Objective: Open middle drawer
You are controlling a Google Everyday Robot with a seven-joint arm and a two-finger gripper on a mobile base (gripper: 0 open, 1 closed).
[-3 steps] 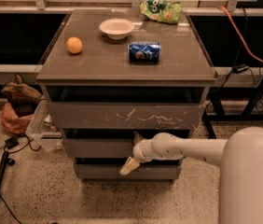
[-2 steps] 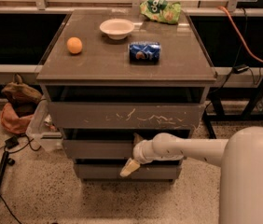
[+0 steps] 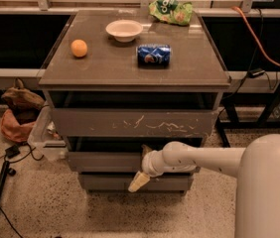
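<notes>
The gripper sat against the front of the middle drawer — its opening and hold, I couldn't tell.

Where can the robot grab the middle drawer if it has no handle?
Probably at the top edge of the middle drawer, coming from the front and a little above. Its front is flat and plain, so nothing sticks out to pinch, but a dark gap under the scratched top drawer leaves that lip reachable. The gripper is at that front, near its middle.
</notes>
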